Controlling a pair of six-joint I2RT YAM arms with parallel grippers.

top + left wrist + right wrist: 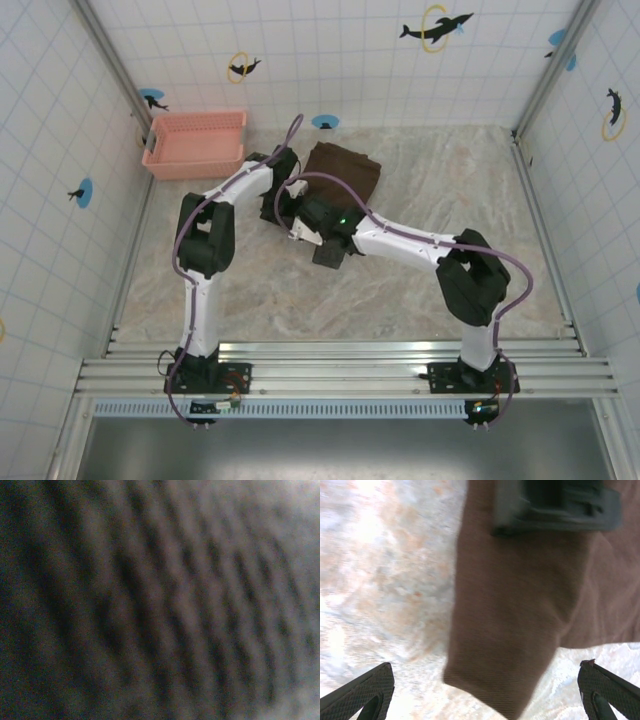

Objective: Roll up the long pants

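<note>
One table (450, 200), marble-patterned, with tiled walls (330, 60) on three sides. Left arm (200, 290) and right arm (420, 245) both reach toward far centre, their wrists close together.

Pants (350, 168): dark brown, gathered into a compact folded bundle at far centre of the table, near the back wall and to the right of the basket (195, 143) (pink, in the far-left corner, apart from the cloth). In the top view the near-left part of the bundle is hidden under the two wrists. Right wrist view: a flap of pants (520, 605) lies flat on the table (380, 580), its straight-edged end toward the camera. Left wrist view: pants (160, 600) as blurred brown weave, right against the lens.

Left gripper (276, 207): down at the bundle's left edge. The right wrist view shows it (555, 505) as a dark block on top of the cloth. Clenched or released, cannot tell.

Right gripper (304, 233): just beside the left one, at the bundle's near edge. Fingers (365, 695) are spread wide, one on each side of the flap, grasping nothing.
</note>
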